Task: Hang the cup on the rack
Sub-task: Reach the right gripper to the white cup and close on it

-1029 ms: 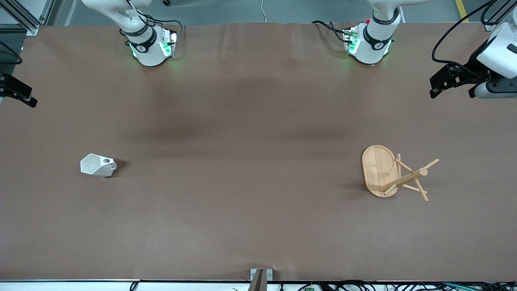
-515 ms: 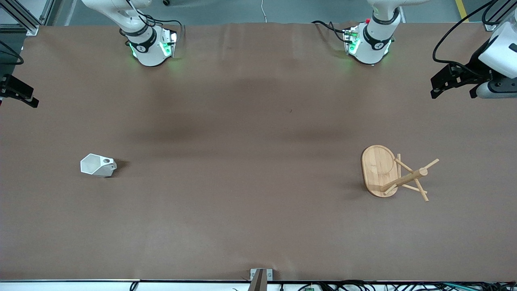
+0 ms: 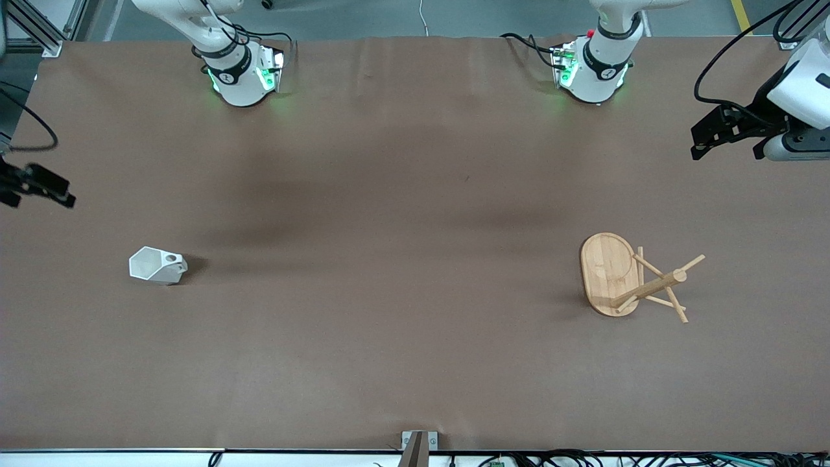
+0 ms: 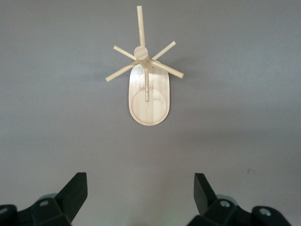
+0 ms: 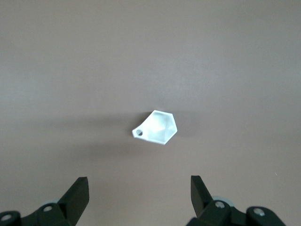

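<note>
The white faceted cup (image 3: 157, 266) rests on the brown table toward the right arm's end, its handle with the round hole turned toward the table's middle. In the right wrist view the cup (image 5: 157, 127) lies well ahead of my open right gripper (image 5: 139, 190), which holds nothing. That right gripper (image 3: 39, 200) hangs at the table's edge. The bamboo rack (image 3: 632, 279) stands toward the left arm's end on its oval base (image 3: 604, 263). My left gripper (image 3: 726, 153) hovers open and empty over the table edge there. The left wrist view shows the rack (image 4: 147, 94) ahead of the left gripper (image 4: 141, 188).
A brown cloth covers the table (image 3: 402, 292). The two arm bases (image 3: 243, 78) (image 3: 593, 74) stand along its back edge. A small metal bracket (image 3: 418, 444) sits at the front edge, with cables running below it.
The right gripper has shifted along the table's end toward the cup's side. The left gripper has hardly moved. Cup and rack lie where they were.
</note>
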`<action>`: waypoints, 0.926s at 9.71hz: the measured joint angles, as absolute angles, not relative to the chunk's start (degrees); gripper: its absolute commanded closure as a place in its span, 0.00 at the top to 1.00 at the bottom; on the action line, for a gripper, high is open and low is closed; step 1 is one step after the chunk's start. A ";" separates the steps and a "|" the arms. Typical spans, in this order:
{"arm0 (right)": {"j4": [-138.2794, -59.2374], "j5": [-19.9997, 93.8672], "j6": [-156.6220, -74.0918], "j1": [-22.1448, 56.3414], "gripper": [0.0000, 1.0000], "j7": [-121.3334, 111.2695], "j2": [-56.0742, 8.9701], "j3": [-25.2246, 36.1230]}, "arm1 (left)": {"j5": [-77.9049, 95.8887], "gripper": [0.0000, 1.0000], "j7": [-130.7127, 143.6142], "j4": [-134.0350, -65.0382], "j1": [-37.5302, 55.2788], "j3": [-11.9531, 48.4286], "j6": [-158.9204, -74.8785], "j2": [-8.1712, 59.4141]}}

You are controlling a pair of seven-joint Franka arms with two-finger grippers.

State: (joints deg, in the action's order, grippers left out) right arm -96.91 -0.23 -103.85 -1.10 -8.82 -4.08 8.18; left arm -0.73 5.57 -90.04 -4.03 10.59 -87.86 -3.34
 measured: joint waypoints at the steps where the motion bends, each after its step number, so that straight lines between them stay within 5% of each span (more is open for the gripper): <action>1: -100.32 -0.23 -108.84 -2.14 0.93 -10.45 -5.76 8.20 | -0.73 1.00 5.57 -90.02 -4.04 10.58 -87.86 -3.32; 9: -109.27 3.27 -127.32 -6.55 0.93 -25.01 -19.64 8.19 | -0.73 1.00 5.57 -89.97 -3.73 10.84 -87.84 -3.22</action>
